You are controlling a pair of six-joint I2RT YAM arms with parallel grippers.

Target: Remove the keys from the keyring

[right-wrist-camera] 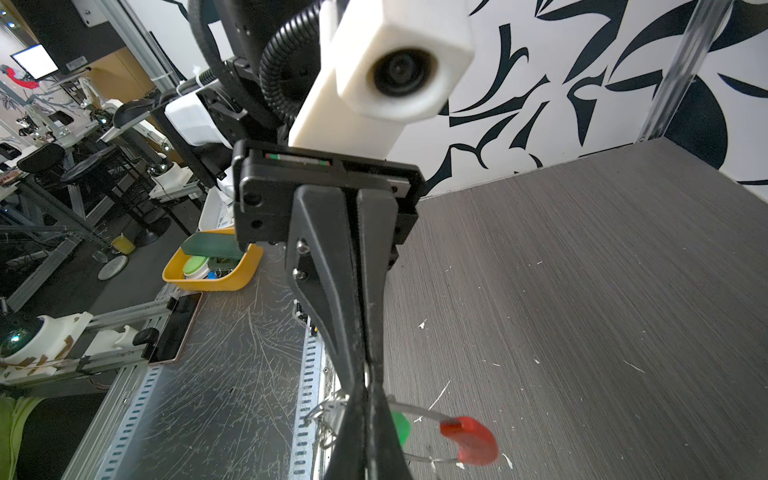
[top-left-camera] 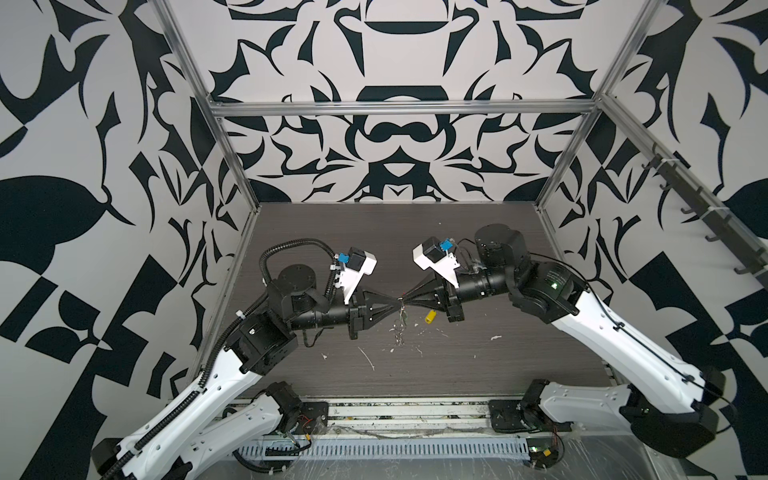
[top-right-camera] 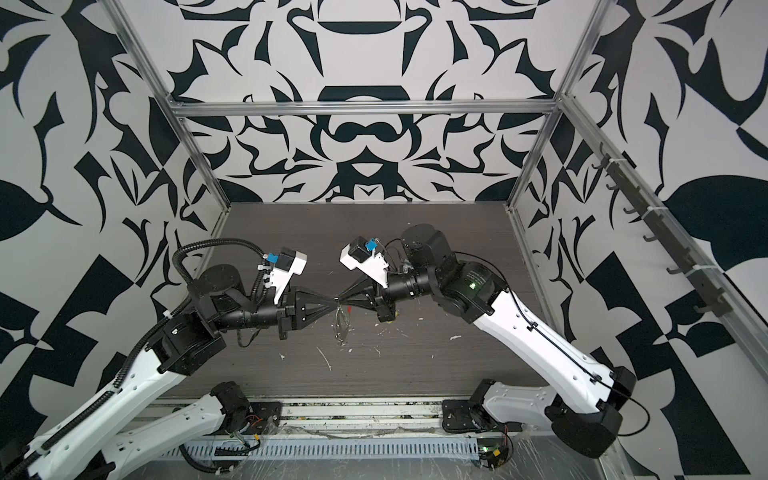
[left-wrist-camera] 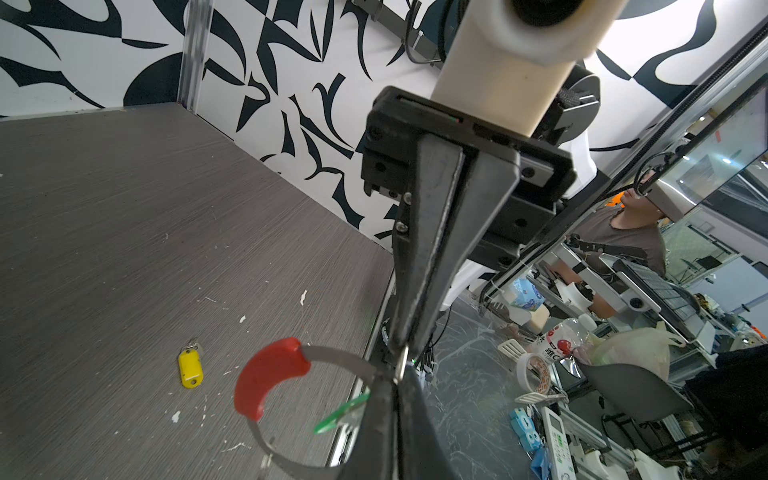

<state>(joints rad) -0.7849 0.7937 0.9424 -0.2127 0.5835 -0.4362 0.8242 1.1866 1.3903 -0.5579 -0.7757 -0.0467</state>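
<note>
Fingertips meet tip to tip above table. My right gripper clenched on keyring, hoop held aloft. My left gripper clenched beside green key; cannot tell what it pinches. Yellow key lies free on table. Judge half done: green key not yet off.

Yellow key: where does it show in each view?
Top view: yellow key on the table by the right pincer.
Top view: key mostly hidden under that pincer.
Left wrist: key on the table, apart from the red sleeve.
Right wrist: not in it.
Landmark: red sleeve.
</note>
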